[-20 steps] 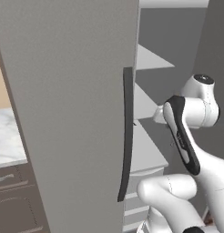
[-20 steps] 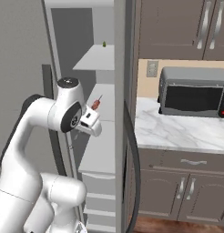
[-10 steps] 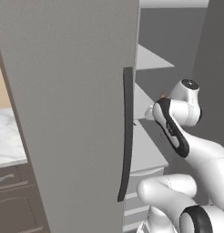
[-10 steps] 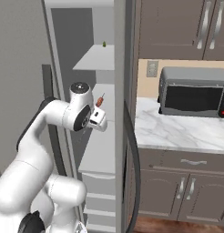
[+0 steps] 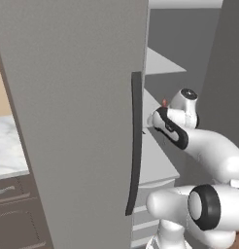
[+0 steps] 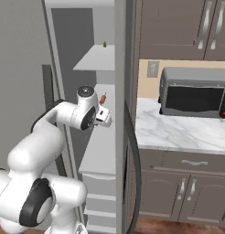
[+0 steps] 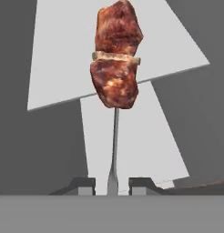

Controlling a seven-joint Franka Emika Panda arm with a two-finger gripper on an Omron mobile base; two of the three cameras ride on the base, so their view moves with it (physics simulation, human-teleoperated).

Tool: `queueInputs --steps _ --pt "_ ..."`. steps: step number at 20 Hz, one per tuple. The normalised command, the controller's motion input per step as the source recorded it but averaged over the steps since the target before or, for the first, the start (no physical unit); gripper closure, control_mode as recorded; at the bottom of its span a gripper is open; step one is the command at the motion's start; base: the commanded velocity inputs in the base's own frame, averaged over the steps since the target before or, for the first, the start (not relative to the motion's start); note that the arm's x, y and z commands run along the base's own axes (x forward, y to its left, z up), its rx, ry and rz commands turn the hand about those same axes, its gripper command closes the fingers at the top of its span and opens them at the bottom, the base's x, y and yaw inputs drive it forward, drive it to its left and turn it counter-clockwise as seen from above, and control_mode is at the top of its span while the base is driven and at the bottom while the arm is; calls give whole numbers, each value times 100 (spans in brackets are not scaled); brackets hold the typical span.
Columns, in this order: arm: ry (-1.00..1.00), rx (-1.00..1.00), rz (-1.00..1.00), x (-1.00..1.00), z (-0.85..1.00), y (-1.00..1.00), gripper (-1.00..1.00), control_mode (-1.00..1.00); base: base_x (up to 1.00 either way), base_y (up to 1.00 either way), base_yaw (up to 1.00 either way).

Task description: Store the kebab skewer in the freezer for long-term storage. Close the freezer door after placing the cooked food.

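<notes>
Left base view: the freezer door [image 5: 73, 121] stands swung open in the near left, its flat grey face turned this way and its long dark handle [image 5: 135, 141] running down its right edge. Past that edge lies the freezer [image 5: 189, 58] interior, with white shelves [image 5: 155, 155] stepping up toward the far side. The arm reaches in from the lower right, its wrist just over the middle shelf. A small reddish tip of the skewer [image 5: 164, 102] peeks up beside the wrist; the pincer itself is hidden behind the arm here.

Right base view: the arm rises from the lower left and bends into the open freezer [image 6: 82, 45]. The pincer [image 6: 105, 109] sits above the middle shelf [image 6: 101, 151], with the skewer [image 6: 103, 98] standing up out of it, meat end on top. A tiny object [image 6: 104, 44], too small to name, rests far back on the upper shelf [image 6: 97, 58]. To the right, a marble desk [image 6: 178, 135] carries a microwave [image 6: 194, 93], with dark cabinets [image 6: 178, 27] above and below.

Hand view: the two fingertips [image 7: 84, 184] stand apart, with the thin metal stem of the skewer [image 7: 116, 68] between them. The stem points away from the hand, and two reddish-brown chunks sit stacked at its far end, against white shelves and grey freezer walls.
</notes>
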Motion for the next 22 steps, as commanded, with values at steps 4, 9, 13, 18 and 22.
queueInputs --steps 4,9,13,18,22 --pt "0 0 3 67 0 0 100 -100 0 0 0" --pt "1 0 2 62 0 0 100 -100 0 0 0" --pt "-1 0 2 57 -17 0 100 -100 0 0 0" --pt "0 0 3 62 -28 -3 100 -100 0 0 0" --pt "0 0 5 63 -11 -12 100 -100 0 0 0"
